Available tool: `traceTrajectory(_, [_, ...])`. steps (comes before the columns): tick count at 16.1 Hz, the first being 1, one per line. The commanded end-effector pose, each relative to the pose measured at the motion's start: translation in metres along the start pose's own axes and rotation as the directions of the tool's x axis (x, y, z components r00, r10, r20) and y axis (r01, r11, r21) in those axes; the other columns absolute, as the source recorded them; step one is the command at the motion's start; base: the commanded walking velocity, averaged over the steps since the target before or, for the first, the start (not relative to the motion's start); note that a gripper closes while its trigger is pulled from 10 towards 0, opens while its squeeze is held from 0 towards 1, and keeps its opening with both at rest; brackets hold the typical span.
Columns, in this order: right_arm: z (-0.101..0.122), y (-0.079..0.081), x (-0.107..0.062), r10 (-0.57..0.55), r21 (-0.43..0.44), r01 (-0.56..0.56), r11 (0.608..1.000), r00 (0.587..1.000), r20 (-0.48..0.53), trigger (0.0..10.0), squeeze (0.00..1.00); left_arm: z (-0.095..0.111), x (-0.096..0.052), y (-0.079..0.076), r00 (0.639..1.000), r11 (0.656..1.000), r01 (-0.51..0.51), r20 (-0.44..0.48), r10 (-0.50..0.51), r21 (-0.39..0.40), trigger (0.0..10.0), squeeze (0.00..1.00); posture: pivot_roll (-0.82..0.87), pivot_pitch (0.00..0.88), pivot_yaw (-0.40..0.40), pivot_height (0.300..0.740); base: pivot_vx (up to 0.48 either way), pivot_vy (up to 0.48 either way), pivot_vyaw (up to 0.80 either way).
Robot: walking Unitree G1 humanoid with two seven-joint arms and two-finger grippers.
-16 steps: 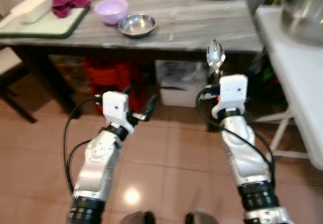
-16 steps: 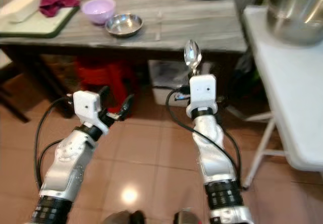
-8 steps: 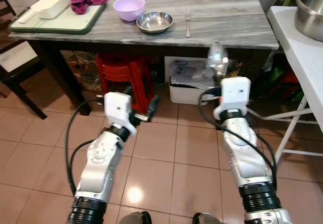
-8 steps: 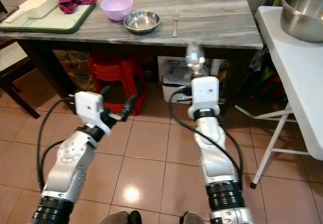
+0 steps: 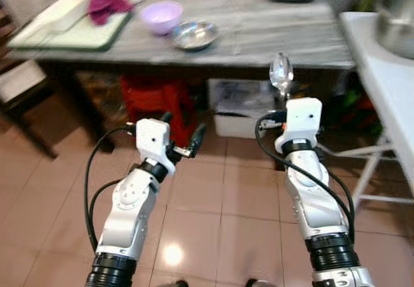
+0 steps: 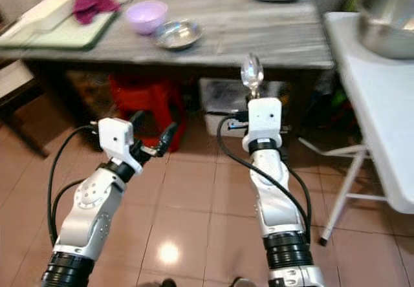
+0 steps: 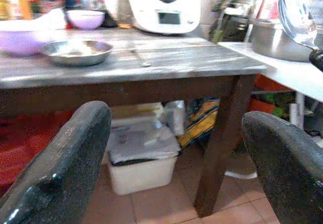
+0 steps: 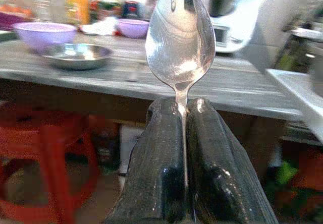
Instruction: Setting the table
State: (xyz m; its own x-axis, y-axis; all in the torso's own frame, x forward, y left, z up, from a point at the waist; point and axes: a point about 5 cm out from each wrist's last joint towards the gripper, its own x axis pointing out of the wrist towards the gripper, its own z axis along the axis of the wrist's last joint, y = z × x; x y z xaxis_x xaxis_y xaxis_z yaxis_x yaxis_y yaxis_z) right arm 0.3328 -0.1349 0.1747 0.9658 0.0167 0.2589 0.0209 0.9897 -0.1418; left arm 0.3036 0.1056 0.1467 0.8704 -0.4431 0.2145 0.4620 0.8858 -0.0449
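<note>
Our right gripper (image 8: 182, 133) clamps a spoon (image 5: 281, 74) upright, short of the grey table (image 5: 284, 31) edge, tiled floor (image 5: 246, 203) open beneath. Our left gripper (image 5: 182, 132) hangs spread, holding nothing. A steel bowl (image 5: 195, 33) and purple bowl (image 5: 160, 16) stand side by side, contents blurred. A large steel pot (image 6: 387, 22) is cut off at the frame.

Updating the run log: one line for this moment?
right gripper: shut on spoon, bowl up | left gripper: open, empty | table: ahead, not reached
</note>
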Motion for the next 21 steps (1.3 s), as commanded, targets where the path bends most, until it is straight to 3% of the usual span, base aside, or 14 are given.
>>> traceTrajectory(1, [0.002,-0.001,0.001,0.004,0.000,-0.004,1.000,1.000,0.008,10.0,0.00,0.002,0.000,-0.001,1.000,1.000,0.009,0.010,-0.009,0.000,10.0,0.00,-0.11,0.162,0.055,0.740,0.409,0.000,-0.54])
traceTrajectory(12, [0.000,-0.003,-0.003,-0.005,0.002,0.005,1.000,1.000,0.001,10.0,0.00,0.002,-0.001,-0.002,1.000,1.000,0.016,0.012,-0.016,-0.006,10.0,0.00,-0.11,0.169,0.055,0.740,0.422,0.000,-0.46])
traceTrajectory(18, [-0.007,-0.014,-0.020,-0.020,-0.012,0.020,1.000,1.000,-0.013,10.0,0.00,-0.001,-0.027,0.027,0.987,0.984,-0.156,-0.008,0.158,0.088,10.0,0.00,-0.11,0.167,0.061,0.740,0.388,0.000,0.00])
traceTrajectory(21, [-0.009,-0.017,-0.033,-0.003,-0.044,0.003,0.999,1.000,-0.017,10.0,0.00,-0.005,-0.046,0.038,0.971,0.965,-0.234,-0.029,0.239,0.122,10.0,0.00,-0.11,0.170,0.062,0.740,0.106,0.000,0.16])
